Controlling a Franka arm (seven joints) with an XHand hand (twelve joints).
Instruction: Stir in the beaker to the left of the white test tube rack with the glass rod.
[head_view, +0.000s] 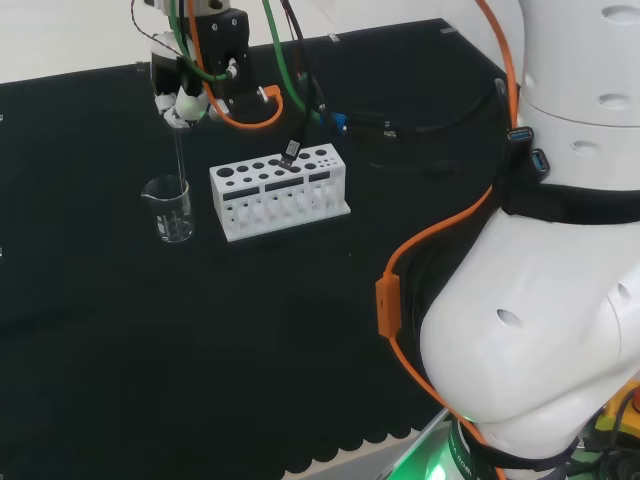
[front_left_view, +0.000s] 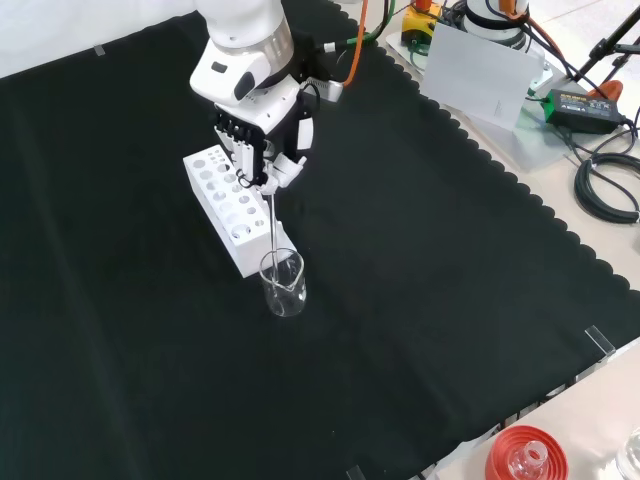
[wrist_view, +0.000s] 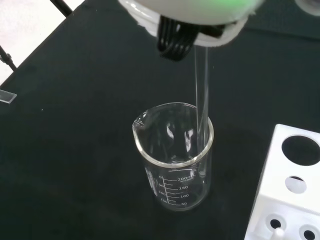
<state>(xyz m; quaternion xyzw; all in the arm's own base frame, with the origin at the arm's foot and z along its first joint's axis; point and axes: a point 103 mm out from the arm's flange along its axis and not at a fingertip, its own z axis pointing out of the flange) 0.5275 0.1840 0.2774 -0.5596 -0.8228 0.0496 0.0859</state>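
My fingers (front_left_view: 262, 152) are curled round the top of the glass rod (front_left_view: 273, 225), which hangs upright from them, its lower end inside the beaker (front_left_view: 283, 284). In the wrist view the rod (wrist_view: 201, 115) runs down just inside the beaker's (wrist_view: 175, 160) rim, on the side away from the spout. In the head view the beaker (head_view: 170, 208) stands at nine o'clock of the white test tube rack (head_view: 278, 190), just beside it but apart. Bare black worktop (front_left_view: 430, 300) lies open around the beaker's other sides, its scalloped edge well away.
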